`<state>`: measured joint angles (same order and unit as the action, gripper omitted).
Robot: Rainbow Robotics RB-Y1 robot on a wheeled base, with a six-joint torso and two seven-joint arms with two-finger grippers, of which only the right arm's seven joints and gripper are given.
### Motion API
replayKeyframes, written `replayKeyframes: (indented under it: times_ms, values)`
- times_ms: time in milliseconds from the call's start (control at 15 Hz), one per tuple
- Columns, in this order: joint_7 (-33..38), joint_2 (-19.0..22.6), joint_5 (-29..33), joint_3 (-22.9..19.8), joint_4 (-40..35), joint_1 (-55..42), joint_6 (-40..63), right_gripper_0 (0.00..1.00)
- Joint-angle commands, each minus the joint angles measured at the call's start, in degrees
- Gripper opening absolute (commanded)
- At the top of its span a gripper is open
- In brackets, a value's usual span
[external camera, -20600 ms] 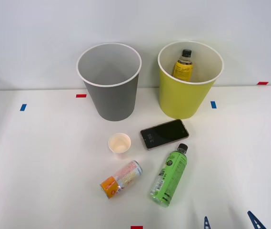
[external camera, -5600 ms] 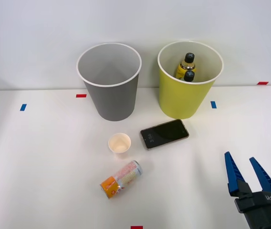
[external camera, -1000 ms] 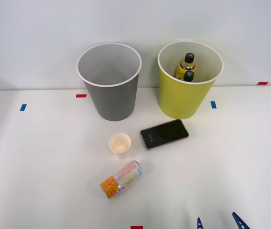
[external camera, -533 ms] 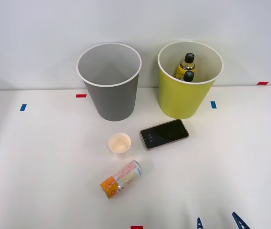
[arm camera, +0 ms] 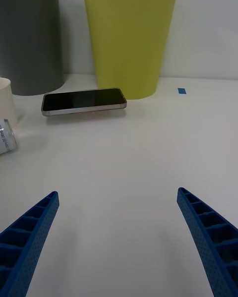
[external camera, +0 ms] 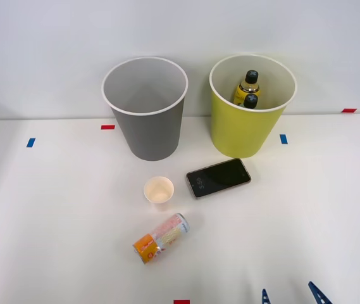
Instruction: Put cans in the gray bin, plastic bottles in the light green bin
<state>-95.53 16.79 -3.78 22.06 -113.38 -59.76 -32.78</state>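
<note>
The can (external camera: 161, 237), orange at one end with a pink-and-white body, lies on its side on the white table; its silver rim (arm camera: 5, 137) shows in the right wrist view. At the back stands the gray bin (external camera: 147, 109) (arm camera: 29, 36), and to its right the light green bin (external camera: 250, 106) (arm camera: 130, 36). Black caps of two plastic bottles (external camera: 248, 88) stick up inside the light green bin. My right gripper (external camera: 290, 296) (arm camera: 119, 242) is open at the table's front edge, right of the can, with nothing between its fingers.
A small cream paper cup (external camera: 159, 191) (arm camera: 6, 101) stands just behind the can. A black phone (external camera: 218, 177) (arm camera: 83, 100) lies flat in front of the light green bin. Red and blue tape marks (external camera: 107, 127) dot the table.
Since 20.6 s ago the green bottle has left the table and a second black cap shows in the light green bin. Over the last second nothing has moved.
</note>
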Motion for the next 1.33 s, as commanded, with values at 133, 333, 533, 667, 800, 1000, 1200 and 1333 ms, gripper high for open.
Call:
replayKeyframes:
  times_ms: [133, 333, 533, 667, 800, 1000, 1200, 1333]
  values:
    - [0.0, 0.0, 0.0, 0.0, 0.0, 0.0, 0.0, 0.82]
    - [0.0, 0.0, 0.0, 0.0, 0.0, 0.0, 0.0, 0.82]
    - [0.0, 0.0, 0.0, 0.0, 0.0, 0.0, 0.0, 0.82]
    - [0.0, 0.0, 0.0, 0.0, 0.0, 0.0, 0.0, 0.82]
    - [0.0, 0.0, 0.0, 0.0, 0.0, 0.0, 0.0, 0.82]
    - [0.0, 0.0, 0.0, 0.0, 0.0, 0.0, 0.0, 0.82]
    - [0.0, 0.0, 0.0, 0.0, 0.0, 0.0, 0.0, 0.82]
    - [0.0, 0.0, 0.0, 0.0, 0.0, 0.0, 0.0, 0.82]
